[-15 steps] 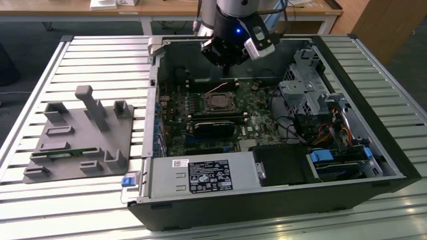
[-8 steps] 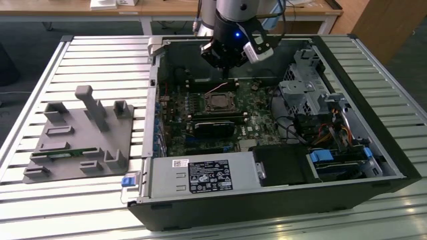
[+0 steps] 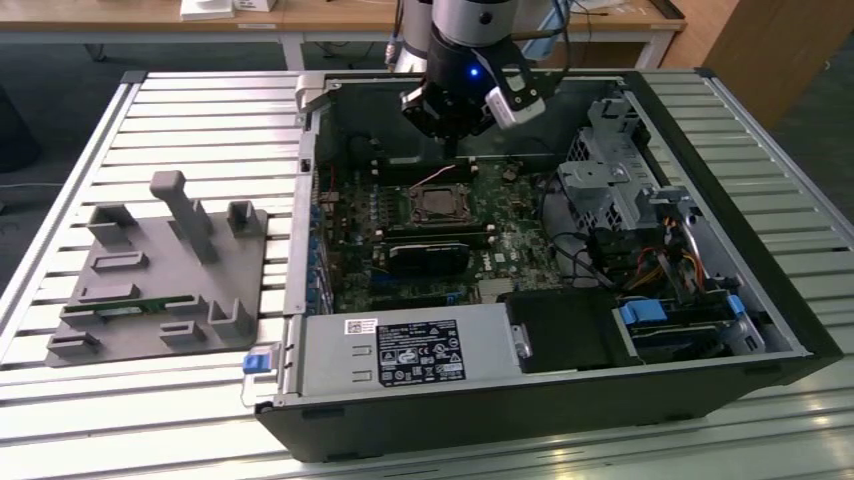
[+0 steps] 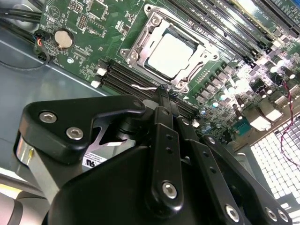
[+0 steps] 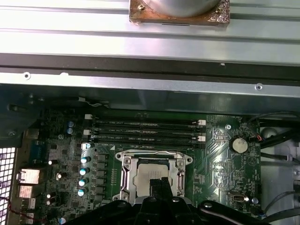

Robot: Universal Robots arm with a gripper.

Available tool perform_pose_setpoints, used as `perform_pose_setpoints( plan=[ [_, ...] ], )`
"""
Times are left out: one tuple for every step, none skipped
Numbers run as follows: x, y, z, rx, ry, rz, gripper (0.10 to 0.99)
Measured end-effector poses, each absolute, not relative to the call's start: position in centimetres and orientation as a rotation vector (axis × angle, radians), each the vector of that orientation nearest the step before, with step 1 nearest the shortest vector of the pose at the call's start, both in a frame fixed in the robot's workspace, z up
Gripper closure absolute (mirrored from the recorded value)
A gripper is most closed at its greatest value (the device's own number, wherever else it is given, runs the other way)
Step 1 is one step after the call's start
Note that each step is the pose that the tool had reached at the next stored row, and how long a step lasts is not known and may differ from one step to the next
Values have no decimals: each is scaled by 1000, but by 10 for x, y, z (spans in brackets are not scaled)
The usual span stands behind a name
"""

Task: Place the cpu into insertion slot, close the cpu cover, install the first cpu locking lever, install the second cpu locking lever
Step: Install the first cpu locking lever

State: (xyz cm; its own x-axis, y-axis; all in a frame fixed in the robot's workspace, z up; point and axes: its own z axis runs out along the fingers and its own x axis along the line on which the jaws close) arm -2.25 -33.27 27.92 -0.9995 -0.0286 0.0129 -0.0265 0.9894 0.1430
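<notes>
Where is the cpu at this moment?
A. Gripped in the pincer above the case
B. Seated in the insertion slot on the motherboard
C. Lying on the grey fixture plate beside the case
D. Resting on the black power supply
B: in the second wrist view the cpu lies flat on the motherboard, framed by the silvery cpu cover, with the pincer apart from it.

cpu (image 4: 169,55): smooth, dull silver-grey metal top is shown
cover (image 4: 139,40): bare, shiny metal
board (image 4: 84,28): green, lightly glossy
gripper (image 4: 165,93): matt black finish, bright metal screws
case (image 3: 534,410): matt black outside
table (image 3: 200,110): pale ribbed metal
</notes>
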Motion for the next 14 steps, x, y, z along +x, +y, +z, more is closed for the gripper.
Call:
perform_pose_setpoints(
  plan=[
    [-23,-333,279,43,-3118,-224,980],
    [-23,-333,279,43,-3118,-224,980],
    [-22,-333,278,43,-3118,-224,980],
    [-23,-333,278,43,-3118,-224,980],
    [-22,-333,278,43,-3119,-224,980],
    [-23,-333,278,43,-3119,-224,980],
    [-23,-333,277,43,-3119,-224,980],
    [-23,-333,277,43,-3118,-224,980],
    [-23,-333,277,43,-3118,-224,980],
    [-23,-333,277,43,-3118,-224,980],
    [-22,-333,276,43,-3119,-224,980],
    [-22,-333,276,43,-3119,-224,980],
    [-22,-333,276,43,-3119,-224,980],
    [-23,-333,275,43,-3118,-224,980]
  ],
)
